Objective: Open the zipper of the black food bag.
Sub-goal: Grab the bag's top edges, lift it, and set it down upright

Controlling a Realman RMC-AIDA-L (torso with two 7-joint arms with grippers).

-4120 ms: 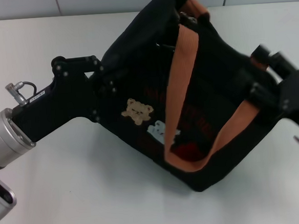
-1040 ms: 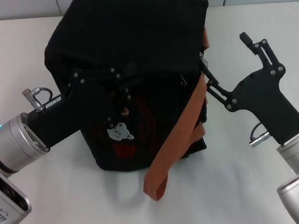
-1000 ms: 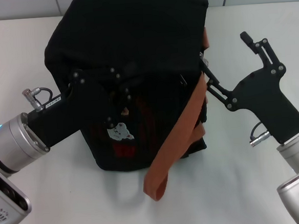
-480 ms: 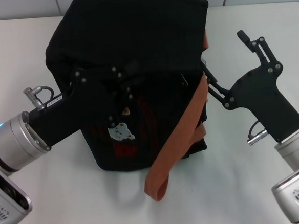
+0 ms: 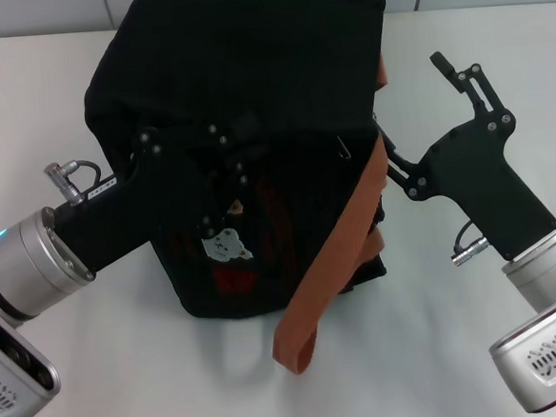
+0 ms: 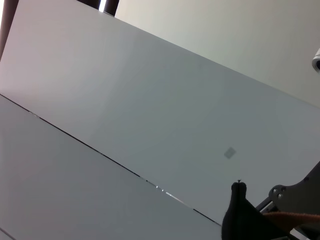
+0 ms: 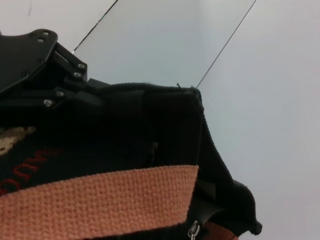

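The black food bag (image 5: pixel 250 86) is plain black fabric, with dark red lettering and a tan and white bear patch (image 5: pixel 227 243) low on its front. A rust-orange woven strap handle (image 5: pixel 338 252) hangs down that front. Both grippers are matte black with silver wrist cuffs. The counter (image 5: pixel 110 392) is white.

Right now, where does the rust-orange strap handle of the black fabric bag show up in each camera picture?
Head view: the rust-orange strap handle runs diagonally down the black fabric bag's front, looping near the table.
Left wrist view: only a thin orange sliver at the lower corner.
Right wrist view: a broad woven band across the bottom.
Shared landmark: the bag itself.
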